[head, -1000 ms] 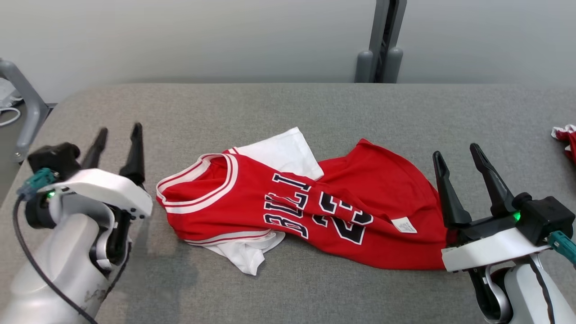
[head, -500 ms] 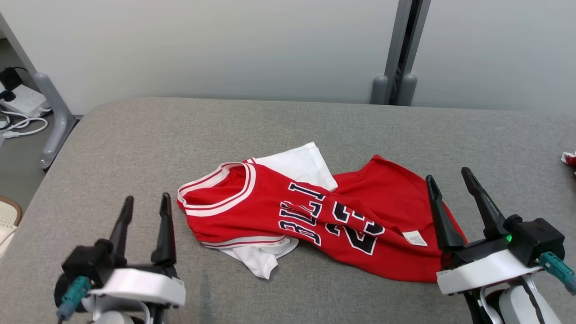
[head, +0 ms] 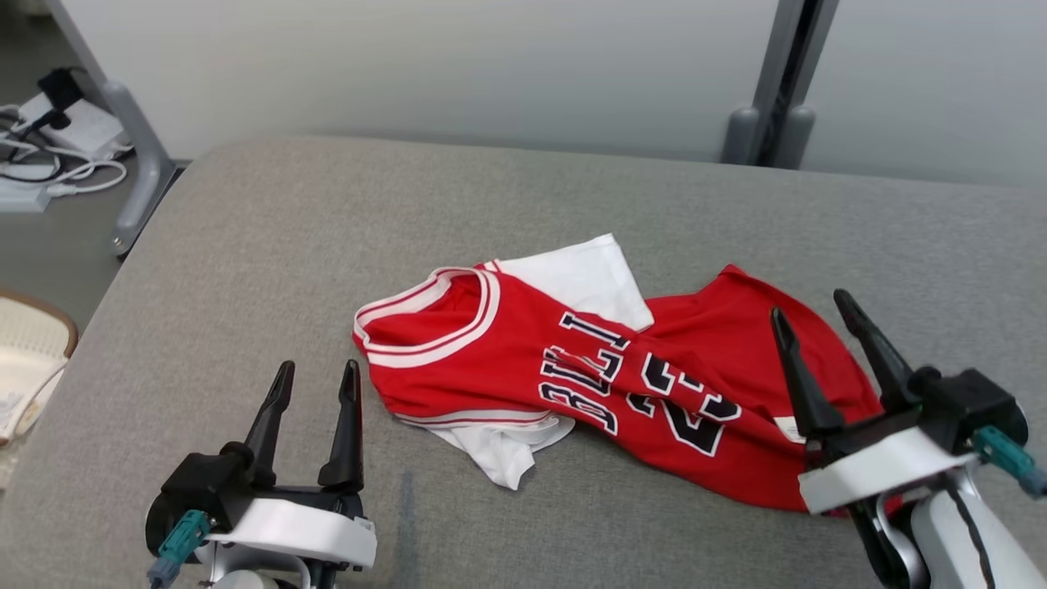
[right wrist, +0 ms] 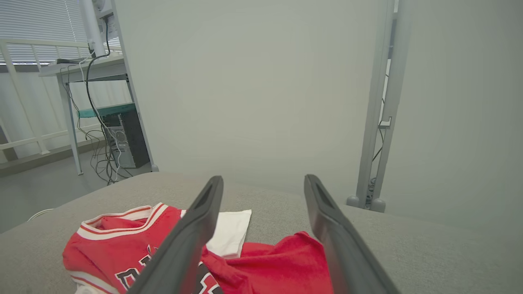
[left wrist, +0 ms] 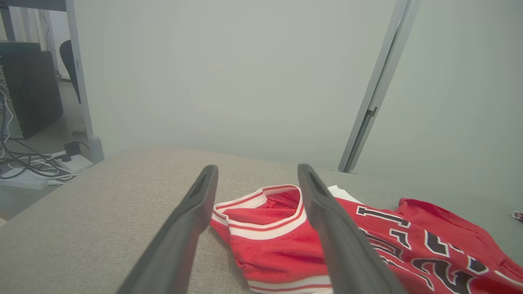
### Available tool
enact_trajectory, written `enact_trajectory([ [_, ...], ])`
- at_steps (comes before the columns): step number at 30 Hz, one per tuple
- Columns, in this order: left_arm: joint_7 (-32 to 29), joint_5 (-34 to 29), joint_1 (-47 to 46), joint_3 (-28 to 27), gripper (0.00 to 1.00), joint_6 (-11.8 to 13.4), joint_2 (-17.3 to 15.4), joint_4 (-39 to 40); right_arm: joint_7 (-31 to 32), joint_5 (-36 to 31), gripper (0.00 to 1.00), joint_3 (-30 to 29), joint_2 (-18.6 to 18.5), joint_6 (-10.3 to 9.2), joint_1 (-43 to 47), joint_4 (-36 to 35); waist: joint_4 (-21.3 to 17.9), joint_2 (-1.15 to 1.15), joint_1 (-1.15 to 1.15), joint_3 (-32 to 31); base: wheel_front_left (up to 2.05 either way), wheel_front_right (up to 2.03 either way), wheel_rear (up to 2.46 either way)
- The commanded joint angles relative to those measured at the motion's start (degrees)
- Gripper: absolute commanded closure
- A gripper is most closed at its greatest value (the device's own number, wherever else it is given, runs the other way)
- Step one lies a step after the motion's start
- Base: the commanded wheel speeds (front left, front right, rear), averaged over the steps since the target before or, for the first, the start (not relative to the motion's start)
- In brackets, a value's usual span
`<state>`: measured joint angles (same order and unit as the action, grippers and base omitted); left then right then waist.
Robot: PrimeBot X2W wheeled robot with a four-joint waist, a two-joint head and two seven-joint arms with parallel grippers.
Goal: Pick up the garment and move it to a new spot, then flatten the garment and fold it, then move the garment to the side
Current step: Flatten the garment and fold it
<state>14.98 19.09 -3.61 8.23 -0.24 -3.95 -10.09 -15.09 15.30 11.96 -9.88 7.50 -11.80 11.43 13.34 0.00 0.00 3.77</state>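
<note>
A red jersey garment point(head: 622, 384) with white trim, white sleeves and dark lettering lies crumpled on the grey padded table point(head: 327, 245), collar toward the left. My left gripper point(head: 317, 376) stands open just left of the collar point(left wrist: 261, 202), nothing between its fingers. Over the garment's right end hovers my right gripper point(head: 810, 304), open and holding nothing. The left wrist view shows the collar between its fingers point(left wrist: 192, 212). In the right wrist view the garment point(right wrist: 286, 261) lies below and ahead of that gripper point(right wrist: 263, 181).
A grey upright post point(head: 773, 90) stands behind the table's far edge. At the far left are a metal leg point(head: 135, 155), cables and a power strip point(head: 49, 139) on the floor. A pale woven basket point(head: 29, 360) sits off the table's left edge.
The head camera has turned left, shifting the whole picture. My left gripper has drawn back toward the near edge and now sits lower in view. The garment lies as before.
</note>
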Motion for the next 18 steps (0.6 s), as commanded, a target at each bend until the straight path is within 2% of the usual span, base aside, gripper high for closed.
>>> enact_trajectory([
  [1,0.22,-0.85,-0.99,-0.23,0.0,-0.66,0.26,-0.51,-0.15,0.87,0.0,0.88,-1.16,-0.02,-2.51,1.39,1.95,0.0,0.0,2.34,0.0,0.0,0.0],
  [6,0.22,-1.34,-2.68,0.52,0.0,-1.72,0.8,-1.2,2.59,4.41,0.0,4.17,-3.77,-0.02,-9.33,6.26,4.49,0.0,0.0,5.8,0.0,0.0,0.0],
  [8,0.22,-0.95,-3.34,1.09,0.0,-1.86,0.9,-1.49,5.54,6.53,0.0,6.3,-5.48,-0.02,-13.06,9.28,5.9,0.0,0.0,7.38,0.0,0.0,0.0],
  [18,0.22,4.3,-6.93,7.22,0.0,0.5,0.93,-0.82,23.17,24.11,0.0,15.51,-10.41,-0.02,-30.23,23.24,12.18,0.0,0.0,12.5,0.0,0.0,0.0],
])
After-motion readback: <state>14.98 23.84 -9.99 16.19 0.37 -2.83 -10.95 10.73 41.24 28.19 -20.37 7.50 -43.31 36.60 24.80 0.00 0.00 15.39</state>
